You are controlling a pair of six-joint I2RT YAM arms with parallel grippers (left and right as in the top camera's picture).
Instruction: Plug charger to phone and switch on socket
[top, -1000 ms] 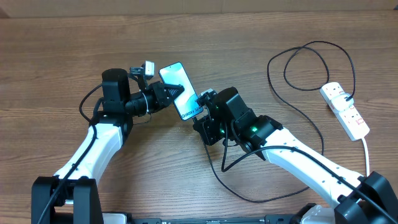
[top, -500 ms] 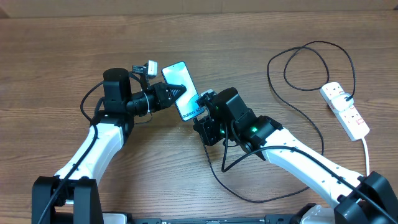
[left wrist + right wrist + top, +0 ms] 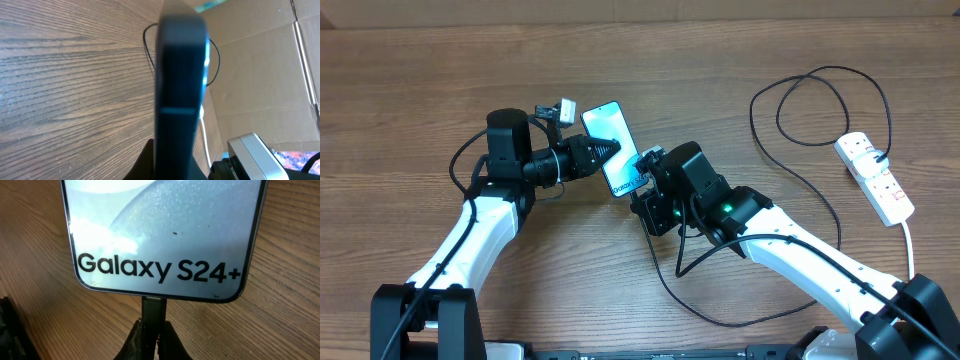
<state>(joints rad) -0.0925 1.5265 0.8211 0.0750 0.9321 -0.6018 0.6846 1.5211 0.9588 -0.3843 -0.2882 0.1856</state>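
The phone [image 3: 613, 146] is held tilted above the table by my left gripper [image 3: 603, 150], which is shut on its front and back faces. In the left wrist view the phone [image 3: 180, 85] shows edge-on between the jaws of that gripper [image 3: 175, 172]. My right gripper [image 3: 642, 180] is shut on the connector tip of the charger. In the right wrist view the connector [image 3: 153, 311] rises out of this gripper [image 3: 152, 341] and meets the middle of the phone's [image 3: 165, 225] bottom edge, under the "Galaxy S24+" text. The charger's black cable [image 3: 798, 238] loops across the table to the white socket [image 3: 876, 178] at far right.
The charger cable makes a wide loop [image 3: 820, 105] left of the socket and another curve [image 3: 720, 318] near the front edge under the right arm. The socket's thick white cord [image 3: 908, 240] runs toward the front right. A cardboard wall [image 3: 260, 65] stands behind the table.
The left gripper has carried the phone slightly to the right, toward the right gripper and its connector. The right arm has hardly moved.
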